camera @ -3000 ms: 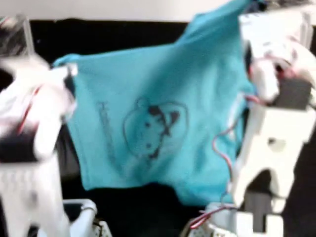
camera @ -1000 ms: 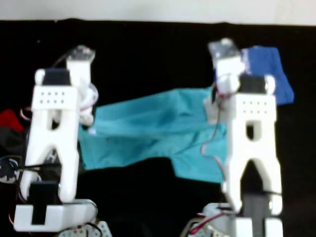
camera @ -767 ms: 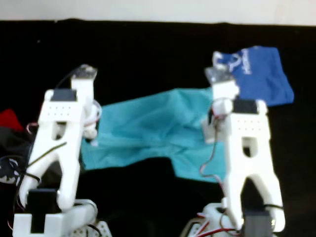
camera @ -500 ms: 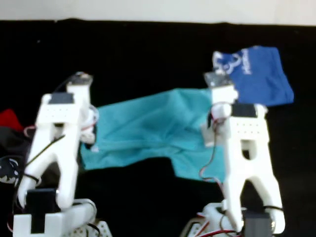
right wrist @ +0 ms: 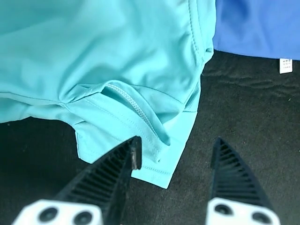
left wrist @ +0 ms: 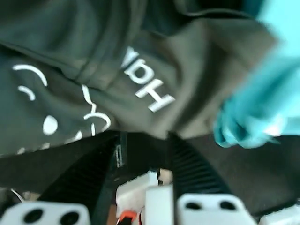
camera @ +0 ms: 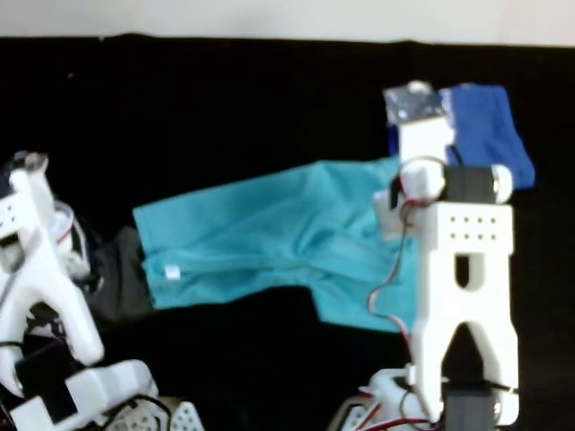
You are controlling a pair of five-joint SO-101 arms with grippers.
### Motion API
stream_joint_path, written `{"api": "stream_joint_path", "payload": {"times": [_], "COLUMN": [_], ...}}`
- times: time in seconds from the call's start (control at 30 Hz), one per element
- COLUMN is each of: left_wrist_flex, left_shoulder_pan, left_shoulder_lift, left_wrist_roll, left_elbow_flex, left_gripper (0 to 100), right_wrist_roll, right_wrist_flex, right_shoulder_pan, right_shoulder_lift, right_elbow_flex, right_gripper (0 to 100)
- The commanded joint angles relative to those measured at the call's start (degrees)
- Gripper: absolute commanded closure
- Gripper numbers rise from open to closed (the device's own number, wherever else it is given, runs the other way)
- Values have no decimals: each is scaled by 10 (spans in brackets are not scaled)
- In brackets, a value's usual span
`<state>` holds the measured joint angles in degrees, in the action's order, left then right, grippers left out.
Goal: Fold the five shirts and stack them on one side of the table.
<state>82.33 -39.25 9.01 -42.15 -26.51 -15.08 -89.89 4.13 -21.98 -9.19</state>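
We see the teal shirt (camera: pixel 269 233) rumpled mid-counter (camera: pixel 225 90); right gripper (right wrist: pixel 177 146) spread over its hem, near the blue shirt (right wrist: pixel 253 23) and its white tag (right wrist: pixel 285 65); left gripper (left wrist: pixel 145 140) parted over the dark shirt (left wrist: pixel 93 70) and its white lettering (left wrist: pixel 147 86).

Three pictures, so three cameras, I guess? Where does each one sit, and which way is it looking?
High view: fixed off the arms, looking down over the black table at the teal shirt, blue shirt and dark shirt; the left arm and right arm show.
Left wrist view: on the left arm's wrist, looking past the open left gripper onto the dark shirt, the teal shirt beside it.
Right wrist view: on the right arm's wrist, looking past the open right gripper at the teal shirt's corner and the blue shirt.
Shared: all three show the teal shirt.
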Motion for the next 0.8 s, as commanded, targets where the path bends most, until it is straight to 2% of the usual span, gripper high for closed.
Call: {"api": "stream_joint_path", "payload": {"times": [0.0, 0.17, 0.33, 0.43, 0.6, 0.77], "left_wrist_flex": [-126, -188, -195, -151, -14, 55], "left_shoulder_pan": [-51, -131, -241, -281, -291, -292], "left_shoulder_lift": [-46, -187, -340, -414, -498, -545], "left_wrist_roll": [-33, -69, -67, -66, -65, -10], "left_elbow_flex": [-48, 26, 255, 411, 633, 799], "left_gripper": [982, 992, 992, 992, 992, 992], "right_wrist_roll": [-3, -3, -3, -3, -3, -3], "right_wrist_flex": [-3, -3, -4, -4, 0, 0], "right_shoulder_pan": [-2, -2, -2, -2, -2, 12], "right_shoulder_lift": [-18, -14, -16, -15, -15, -19], "right_elbow_flex": [25, 24, 24, 24, 10, -22], "right_gripper": [760, 760, 760, 760, 760, 760]}}
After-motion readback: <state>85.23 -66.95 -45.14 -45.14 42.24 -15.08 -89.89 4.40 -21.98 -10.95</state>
